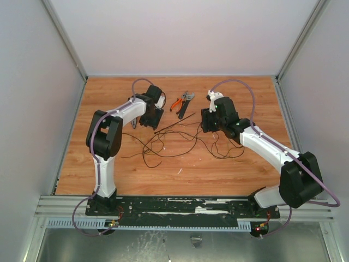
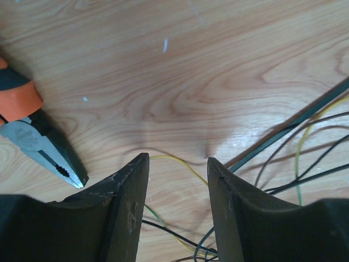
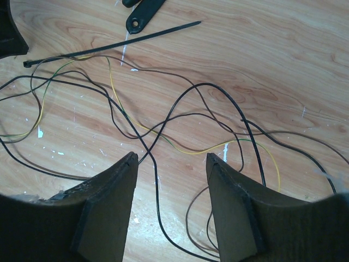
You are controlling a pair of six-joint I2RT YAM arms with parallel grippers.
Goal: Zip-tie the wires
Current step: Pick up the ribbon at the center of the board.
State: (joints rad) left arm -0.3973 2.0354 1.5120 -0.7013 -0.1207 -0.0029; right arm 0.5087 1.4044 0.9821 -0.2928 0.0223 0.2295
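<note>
Wires (image 3: 203, 84) trailing off-frame, zip tie (image 2: 294, 123) end beside left hand (image 2: 178, 161)

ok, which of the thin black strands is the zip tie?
The zip tie is the one straight, stiff strip, with a small head at one end; the wires all loop and curl.

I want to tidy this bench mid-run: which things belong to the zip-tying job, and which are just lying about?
For the job: wires; zip tie.
Lying about: orange-handled pliers; black-handled tool.
</note>
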